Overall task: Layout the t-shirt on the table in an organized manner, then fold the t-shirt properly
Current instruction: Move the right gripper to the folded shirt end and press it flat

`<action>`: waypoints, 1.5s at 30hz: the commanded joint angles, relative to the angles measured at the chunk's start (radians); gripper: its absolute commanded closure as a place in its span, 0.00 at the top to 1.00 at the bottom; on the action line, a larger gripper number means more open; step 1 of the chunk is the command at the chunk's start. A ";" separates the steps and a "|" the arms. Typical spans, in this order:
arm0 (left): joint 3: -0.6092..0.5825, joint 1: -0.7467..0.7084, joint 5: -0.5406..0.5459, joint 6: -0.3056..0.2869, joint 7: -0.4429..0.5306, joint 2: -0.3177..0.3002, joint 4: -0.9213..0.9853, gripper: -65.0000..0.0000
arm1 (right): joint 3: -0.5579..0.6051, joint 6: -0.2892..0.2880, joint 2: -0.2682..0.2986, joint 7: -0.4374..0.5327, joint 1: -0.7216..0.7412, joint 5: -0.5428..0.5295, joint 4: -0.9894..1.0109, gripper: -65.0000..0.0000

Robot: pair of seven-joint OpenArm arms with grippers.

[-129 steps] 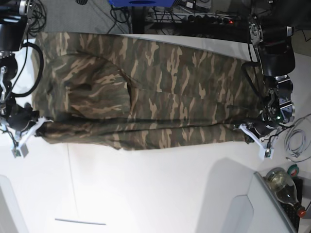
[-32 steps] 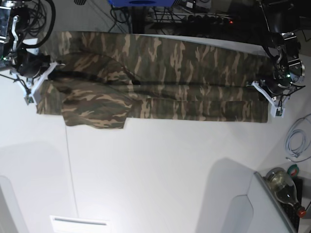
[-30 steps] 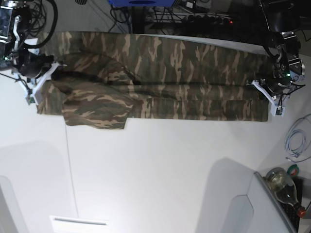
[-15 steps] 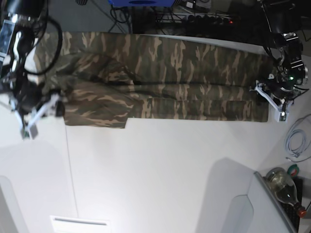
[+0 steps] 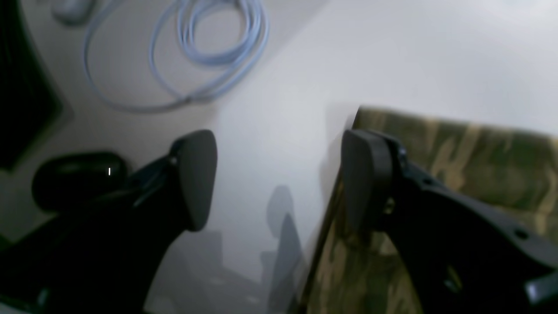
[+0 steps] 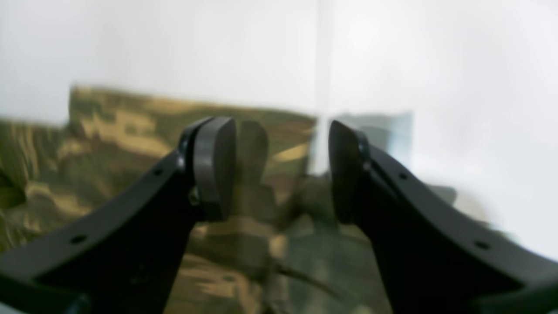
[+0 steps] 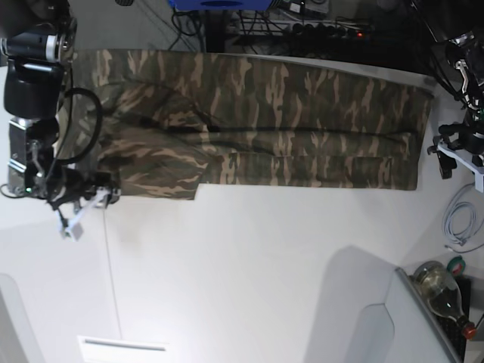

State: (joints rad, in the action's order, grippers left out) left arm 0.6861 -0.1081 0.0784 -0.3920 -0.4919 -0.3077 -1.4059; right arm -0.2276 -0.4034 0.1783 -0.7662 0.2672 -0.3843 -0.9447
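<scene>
Across the far half of the table [image 7: 249, 265] the t-shirt [image 7: 287, 121] is spread as a long folded band, its camouflage of olive, brown and tan running nearly from one side of the base view to the other, with its near edge doubled over along a straight line. Beside the t-shirt's end on that view's left, the right gripper [image 7: 82, 208] is seen low over the white surface, just off the near corner of the cloth. In the right wrist view the right gripper [image 6: 283, 170] is shown with its jaws standing apart and nothing between them; the t-shirt [image 6: 109, 144] lies under and behind the one finger, while bare table [image 6: 436, 87] is seen past the other, the cloth's edge falling close to the gap. Beside the t-shirt's other end, the left gripper [image 7: 463, 151] is held clear of the cloth at the table's edge. In the left wrist view the left gripper [image 5: 279, 174] is likewise parted and empty: the t-shirt's [image 5: 479, 152] corner lies behind one finger, and white table [image 5: 392, 52] fills the gap. A coiled pale cable [image 5: 196, 48] is seen on the table. No brand, label or readable writing can be made out on the t-shirt.
</scene>
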 commanded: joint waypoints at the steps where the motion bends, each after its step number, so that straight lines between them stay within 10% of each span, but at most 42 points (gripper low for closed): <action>1: 0.004 0.015 0.008 0.006 0.022 -0.020 -0.006 0.66 | 0.012 -0.005 0.008 0.020 0.027 -0.014 -0.017 0.49; 6: 0.004 0.015 0.008 0.006 0.023 -0.020 0.015 0.66 | 0.017 0.027 0.007 0.020 0.027 -0.017 -0.017 0.43; 10: 0.004 0.015 0.008 0.006 0.025 -0.020 0.015 0.66 | 0.017 0.030 0.010 0.017 0.027 -0.022 -0.027 0.00; 26: 0.004 0.018 0.001 0.006 0.025 -0.026 0.017 0.66 | -0.103 0.030 -0.136 -0.296 -0.362 -0.025 -0.778 0.01; 45: 0.004 0.017 0.004 0.006 0.023 -0.063 0.023 0.66 | -0.111 0.030 -0.233 -0.126 -0.616 -0.023 -0.844 0.11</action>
State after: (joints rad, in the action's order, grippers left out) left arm 0.6800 -0.0998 0.0761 -0.3939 -0.4892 -0.3401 -1.3682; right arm -0.3347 -0.3740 -0.0555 -0.9150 -0.3573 -0.3920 -1.7729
